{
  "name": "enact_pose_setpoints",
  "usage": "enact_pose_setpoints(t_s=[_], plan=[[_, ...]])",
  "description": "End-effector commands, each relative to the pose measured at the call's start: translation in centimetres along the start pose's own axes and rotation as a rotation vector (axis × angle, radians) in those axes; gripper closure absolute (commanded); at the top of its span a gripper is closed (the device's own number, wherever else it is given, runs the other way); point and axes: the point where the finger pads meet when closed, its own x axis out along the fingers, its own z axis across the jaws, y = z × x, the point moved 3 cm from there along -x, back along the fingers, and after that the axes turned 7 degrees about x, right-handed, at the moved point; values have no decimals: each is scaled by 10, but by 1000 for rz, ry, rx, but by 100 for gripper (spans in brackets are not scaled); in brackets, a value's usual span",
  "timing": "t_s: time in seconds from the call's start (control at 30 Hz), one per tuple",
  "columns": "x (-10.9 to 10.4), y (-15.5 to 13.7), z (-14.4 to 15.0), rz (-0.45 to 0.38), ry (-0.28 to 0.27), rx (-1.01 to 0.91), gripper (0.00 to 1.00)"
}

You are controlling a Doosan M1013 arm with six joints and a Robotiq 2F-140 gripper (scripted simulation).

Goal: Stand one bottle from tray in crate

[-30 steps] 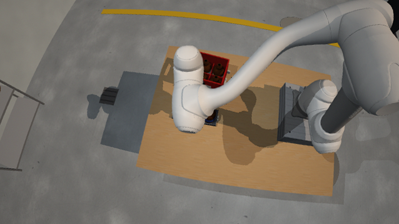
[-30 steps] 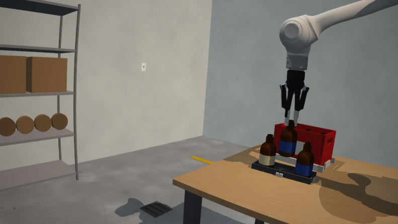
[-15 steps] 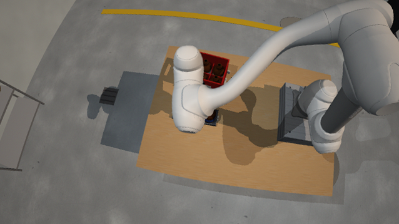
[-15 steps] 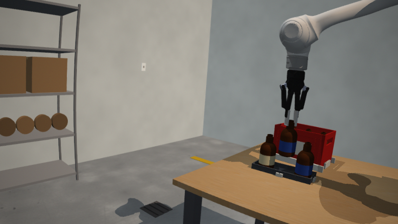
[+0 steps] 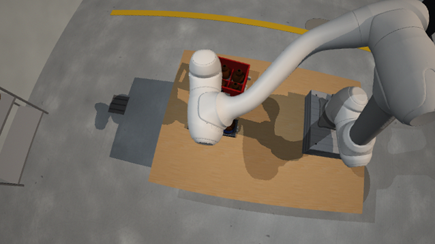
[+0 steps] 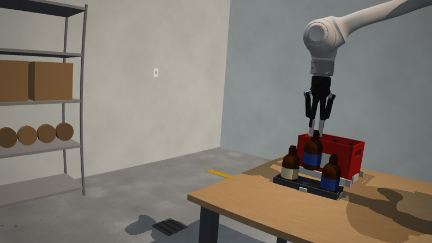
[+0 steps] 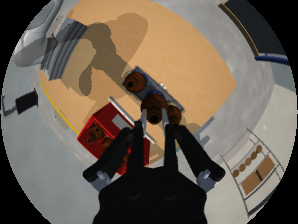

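Pictured: red crate (image 6: 347, 151); dark tray (image 6: 308, 187) with pale clips; three brown bottles, two banded blue (image 6: 312, 159) (image 6: 330, 182), one banded cream (image 6: 290, 172). Pale wood-grain table (image 6: 271, 208) crossed by brown shadows. White arm (image 6: 324, 36), black gripper (image 6: 316, 132) with silver tips. Yellow floor stripe (image 5: 205, 16) on mottled grey concrete. Grey shelf unit (image 6: 82, 99), brown boxes (image 6: 49, 80).

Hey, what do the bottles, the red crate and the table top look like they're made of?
Bottles: probably amber glass or plastic, judging by the glossy brown bodies with paper-like blue or cream labels. Red crate: likely moulded plastic, a uniform matte red with handle slots. Table top: light wood or laminate, with streaky grain.
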Motion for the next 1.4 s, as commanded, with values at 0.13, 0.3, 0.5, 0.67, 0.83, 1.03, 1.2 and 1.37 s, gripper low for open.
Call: enact_pose_setpoints(t_s=[0.13, 0.3, 0.5, 0.67, 0.83, 1.03, 1.2, 1.37], plan=[[-2, 0, 0, 0, 0, 0, 100], [-5, 0, 0, 0, 0, 0, 100], [-8, 0, 0, 0, 0, 0, 100], [-14, 0, 0, 0, 0, 0, 100], [-20, 0, 0, 0, 0, 0, 100], [-25, 0, 0, 0, 0, 0, 100], [-31, 0, 0, 0, 0, 0, 100], [-35, 0, 0, 0, 0, 0, 100]])
